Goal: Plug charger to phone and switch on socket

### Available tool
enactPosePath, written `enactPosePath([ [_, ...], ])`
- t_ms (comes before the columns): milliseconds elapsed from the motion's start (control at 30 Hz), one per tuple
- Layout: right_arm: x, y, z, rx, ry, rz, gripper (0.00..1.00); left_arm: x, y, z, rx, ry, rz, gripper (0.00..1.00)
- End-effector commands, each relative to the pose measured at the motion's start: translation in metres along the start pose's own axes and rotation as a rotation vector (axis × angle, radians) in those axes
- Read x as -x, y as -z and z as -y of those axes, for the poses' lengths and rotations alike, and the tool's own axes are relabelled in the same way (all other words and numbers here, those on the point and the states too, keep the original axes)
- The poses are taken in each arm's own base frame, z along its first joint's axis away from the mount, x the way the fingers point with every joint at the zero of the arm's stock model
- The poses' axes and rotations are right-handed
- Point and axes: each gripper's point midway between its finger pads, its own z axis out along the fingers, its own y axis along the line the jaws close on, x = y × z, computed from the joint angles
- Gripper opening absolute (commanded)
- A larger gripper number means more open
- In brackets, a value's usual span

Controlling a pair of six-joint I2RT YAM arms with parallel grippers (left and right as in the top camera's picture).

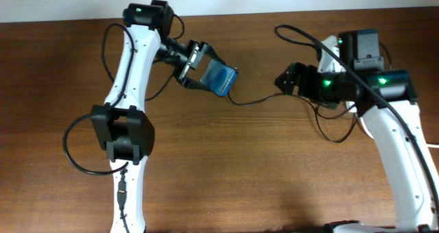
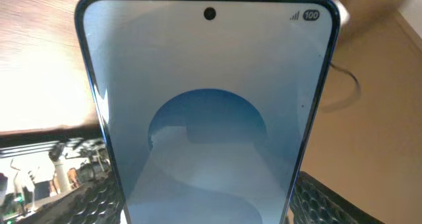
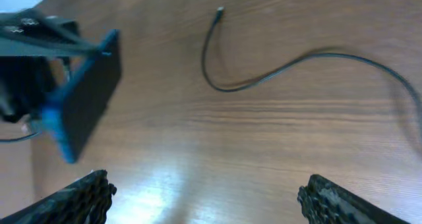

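Note:
My left gripper is shut on the phone, holding it tilted above the table. The blue screen fills the left wrist view, between my fingers. In the right wrist view the phone shows edge-on at the left. The charger is a thin black cable lying on the table. Its plug tip lies free, apart from the phone, and the cable runs off to the right. My right gripper is open and empty above bare wood, also seen in the overhead view. The socket is out of view.
The brown wooden table carries both arms. The right arm's body covers the back right. Thicker black robot cables loop beside the left arm and near the right arm.

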Motion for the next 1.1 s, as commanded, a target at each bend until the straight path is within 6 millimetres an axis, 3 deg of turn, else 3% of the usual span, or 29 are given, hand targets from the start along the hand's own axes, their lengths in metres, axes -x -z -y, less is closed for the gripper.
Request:
enactPosePath([
  [0, -0.003, -0.010, -0.039, 0.101, 0.083, -0.010, 0.93, -0.002, -0.006, -0.001, 0.051, 0.100, 0.069, 0.00],
  [67, -0.003, -0.014, -0.051, 0.112, 0.126, 0.009, 0.88, -0.006, -0.011, -0.001, 0.058, 0.137, 0.065, 0.00],
  [167, -0.001, -0.024, -0.052, 0.040, 0.029, 0.041, 0.84, -0.009, -0.015, 0.000, 0.063, 0.168, 0.063, 0.00],
  [500, -0.018, -0.082, -0.065, 0.030, -0.123, -0.065, 0.69, -0.014, -0.020, 0.001, 0.073, 0.165, 0.058, 0.00],
  [833, -0.018, -0.103, -0.062, 0.019, -0.279, -0.092, 0.61, -0.015, -0.022, 0.001, 0.073, 0.163, 0.053, 0.00],
  [1067, -0.022, -0.112, -0.075, 0.057, -0.252, -0.108, 0.53, -0.018, -0.025, 0.002, 0.080, 0.157, 0.050, 0.00],
])
